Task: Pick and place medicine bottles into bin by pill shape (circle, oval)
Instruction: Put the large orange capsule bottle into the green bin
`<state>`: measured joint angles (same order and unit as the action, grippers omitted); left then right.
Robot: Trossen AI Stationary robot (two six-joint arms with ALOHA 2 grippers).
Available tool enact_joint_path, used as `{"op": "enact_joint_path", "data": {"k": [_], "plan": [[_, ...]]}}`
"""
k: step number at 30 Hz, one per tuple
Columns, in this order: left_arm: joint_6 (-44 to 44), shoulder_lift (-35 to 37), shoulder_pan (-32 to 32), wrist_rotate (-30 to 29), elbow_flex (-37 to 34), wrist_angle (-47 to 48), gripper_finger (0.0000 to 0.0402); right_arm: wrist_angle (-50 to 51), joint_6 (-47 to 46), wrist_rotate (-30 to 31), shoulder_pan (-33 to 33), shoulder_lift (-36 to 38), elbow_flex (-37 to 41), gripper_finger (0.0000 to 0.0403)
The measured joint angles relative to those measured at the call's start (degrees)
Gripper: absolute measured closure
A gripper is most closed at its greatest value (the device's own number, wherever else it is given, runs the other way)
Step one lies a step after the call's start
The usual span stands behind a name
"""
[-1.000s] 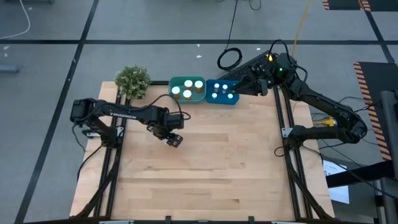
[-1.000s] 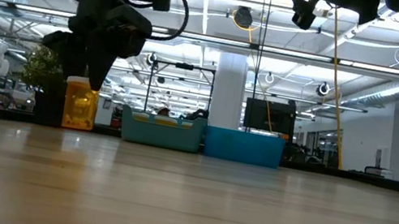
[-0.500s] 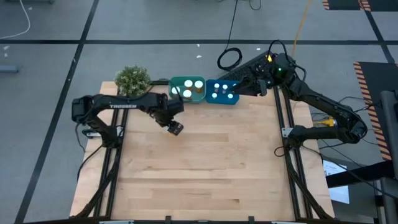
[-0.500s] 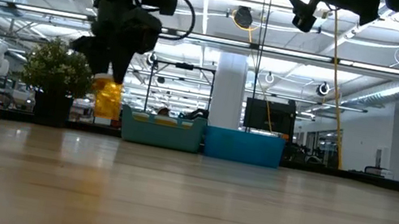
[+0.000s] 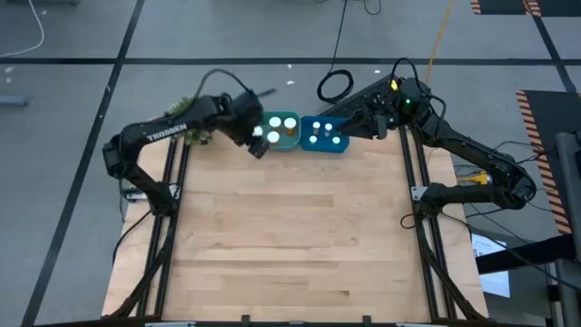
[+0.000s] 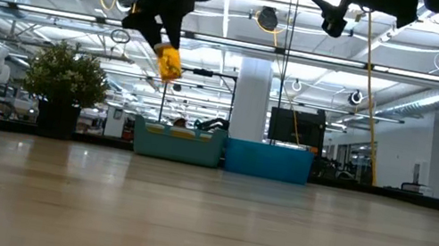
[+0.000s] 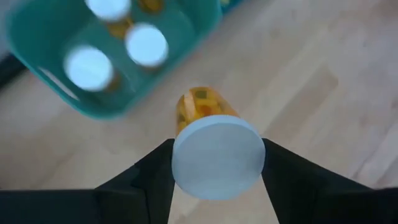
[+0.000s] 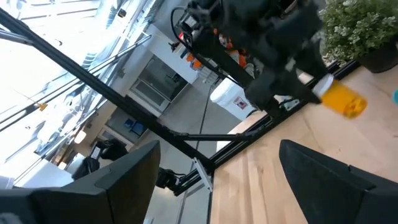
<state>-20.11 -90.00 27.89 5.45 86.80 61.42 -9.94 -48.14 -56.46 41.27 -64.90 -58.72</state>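
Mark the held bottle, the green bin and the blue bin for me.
Held bottle [image 6: 168,63]: low view, orange body.
Green bin [image 5: 253,121]: high view, left rim.
Blue bin [image 6: 268,161]: low view, front wall.

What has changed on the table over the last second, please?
The left end effector, shut on a medicine bottle, has carried it up off the table and across toward the green bin, now holding it tilted beside the bin's rim. The blue bin, the plant and the raised right end effector stayed put.
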Motion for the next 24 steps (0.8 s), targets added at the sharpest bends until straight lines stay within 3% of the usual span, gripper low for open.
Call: {"op": "enact_joint_path", "data": {"k": [6,15,24], "plan": [[4.1,0.0,6.0,-0.1,3.9,0.1,0.0178,0.0,-0.3,1.0,0.0,0.0,0.0,0.0083],[8.0,-0.4,12.6,0.8,8.0,-1.5,0.0191,0.0,-0.6,1.8,0.0,0.0,0.0,0.0083],[10.6,-10.4,12.8,4.4,19.7,-1.3,0.0189,0.3,-0.9,4.0,0.0,0.0,0.0,0.0083]]}}
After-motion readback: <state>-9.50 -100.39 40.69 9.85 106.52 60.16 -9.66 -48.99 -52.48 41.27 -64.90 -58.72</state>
